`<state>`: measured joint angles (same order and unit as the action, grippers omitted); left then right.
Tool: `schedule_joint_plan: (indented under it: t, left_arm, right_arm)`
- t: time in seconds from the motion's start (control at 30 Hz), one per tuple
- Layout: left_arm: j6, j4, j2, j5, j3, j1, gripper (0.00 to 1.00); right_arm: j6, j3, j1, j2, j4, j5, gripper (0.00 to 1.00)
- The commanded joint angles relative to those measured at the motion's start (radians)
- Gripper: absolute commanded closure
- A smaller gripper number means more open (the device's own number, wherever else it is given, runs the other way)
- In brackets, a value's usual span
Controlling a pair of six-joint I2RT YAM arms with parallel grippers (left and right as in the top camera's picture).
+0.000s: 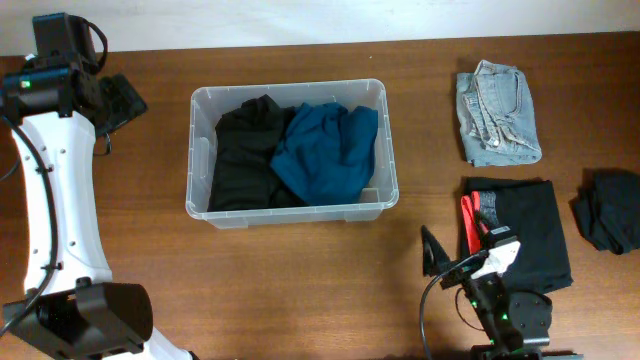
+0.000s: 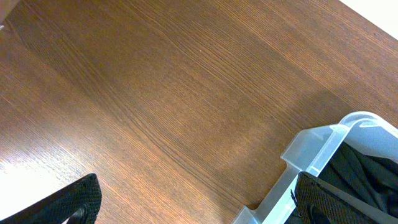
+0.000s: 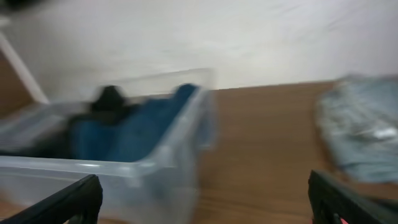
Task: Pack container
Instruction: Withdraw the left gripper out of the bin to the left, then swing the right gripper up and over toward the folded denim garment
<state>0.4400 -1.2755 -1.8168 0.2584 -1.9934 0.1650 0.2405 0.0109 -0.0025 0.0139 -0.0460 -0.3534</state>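
The container (image 1: pixel 290 214) sits mid-table with a black garment (image 1: pixel 245 150) and a teal garment (image 1: pixel 325 150) side by side inside. 3 pieces lie outside it, likely staged within the right arm's reach: folded jeans (image 1: pixel 497 115) at 2 o'clock, a folded black garment (image 1: pixel 525 235) at 4 o'clock and a dark bundle (image 1: pixel 610 210) at 3 o'clock. The left gripper (image 2: pixel 199 205) hangs beyond the bin's 10 o'clock corner. The right gripper (image 3: pixel 205 211) is at 5 o'clock (its view is blurred). Both are spread wide and carry nothing.

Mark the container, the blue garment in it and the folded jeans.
container (image 1: pixel 300 213): overhead view, front wall.
blue garment (image 1: pixel 325 150): overhead view, its middle.
folded jeans (image 1: pixel 497 115): overhead view, its middle.
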Motion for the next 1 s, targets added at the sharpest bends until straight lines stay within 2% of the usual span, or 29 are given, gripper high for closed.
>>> schedule_joint_plan:
  t: [0.0,0.1,0.2,0.3,0.4,0.5,0.67,0.87,0.97]
  left_arm:
    - [0.016,-0.002,0.020,-0.008,-0.006,0.004,0.01]
    - [0.016,-0.002,0.020,-0.008,-0.006,0.004,0.01]
    - [0.016,-0.002,0.020,-0.008,-0.006,0.003,0.01]
    - [0.016,-0.002,0.020,-0.008,-0.006,0.003,0.01]
    - [0.016,-0.002,0.020,-0.008,-0.006,0.003,0.01]
    - [0.016,-0.002,0.020,-0.008,-0.006,0.003,0.01]
    - [0.016,-0.002,0.020,-0.008,-0.006,0.003,0.01]
    - [0.016,-0.002,0.020,-0.008,-0.006,0.003,0.01]
    - [0.016,-0.002,0.020,-0.008,-0.006,0.003,0.00]
  right_arm:
    - [0.169,-0.005,-0.004,-0.010,-0.001,-0.196,0.02]
    - [0.172,-0.005,-0.004,-0.010,0.029,-0.296,0.02]
    - [0.243,-0.002,-0.004,-0.010,0.124,-0.370,0.02]
    - [0.294,0.040,-0.005,-0.010,0.193,-0.350,0.02]
    - [0.299,0.138,-0.005,0.003,0.172,-0.291,0.02]
    - [0.259,0.273,-0.006,0.053,0.072,-0.203,0.02]
    - [0.053,0.573,-0.005,0.254,-0.208,-0.047,0.02]
    - [-0.110,1.014,-0.006,0.630,-0.551,0.311,0.02]
    - [-0.172,1.268,-0.045,0.844,-0.723,0.381,0.01]
